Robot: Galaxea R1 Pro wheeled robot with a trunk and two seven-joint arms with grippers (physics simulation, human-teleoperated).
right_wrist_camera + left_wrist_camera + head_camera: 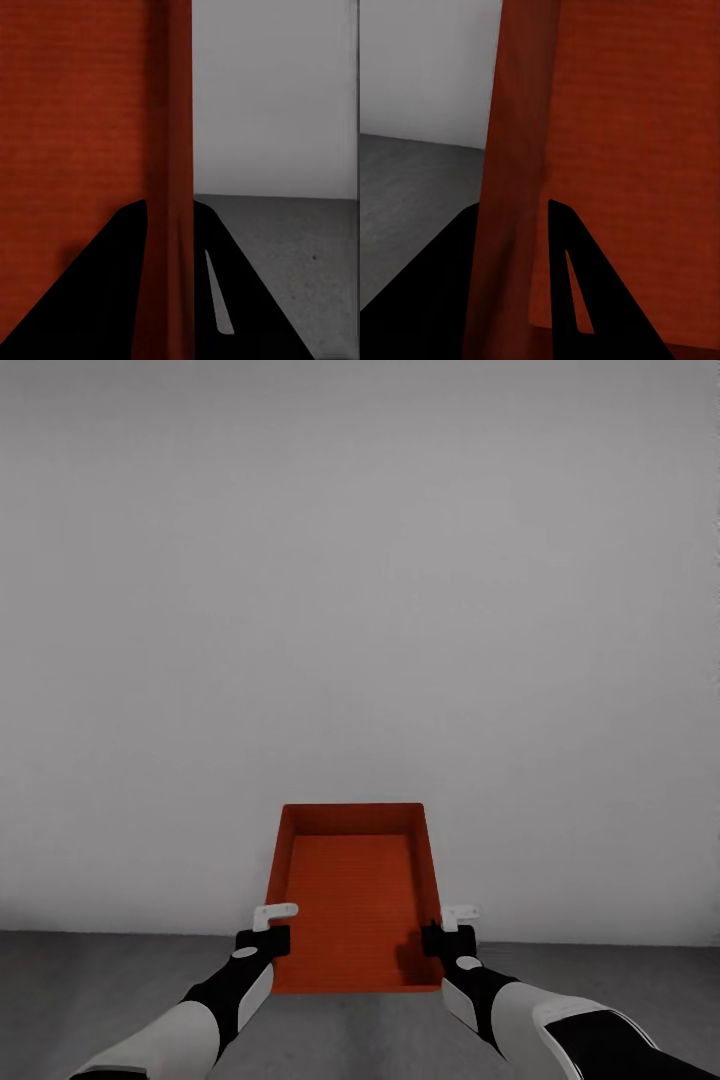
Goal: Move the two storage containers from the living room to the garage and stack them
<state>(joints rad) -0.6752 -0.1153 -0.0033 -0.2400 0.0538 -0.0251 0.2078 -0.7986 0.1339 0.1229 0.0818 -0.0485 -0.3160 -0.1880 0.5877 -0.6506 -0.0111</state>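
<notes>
I hold one red-orange storage container (353, 895) in front of me, open side up, lifted above the dark grey floor (100, 980). My left gripper (268, 932) is shut on its left wall, and my right gripper (440, 932) is shut on its right wall. In the left wrist view the container wall (514, 187) runs between two black fingers (574, 285). The right wrist view shows the other wall (174, 187) clamped between the black fingers (225, 292) the same way.
A plain pale grey wall (360, 610) stands close ahead, meeting the mottled concrete floor (300, 255) just beyond the container. Bare floor lies to both sides of my arms.
</notes>
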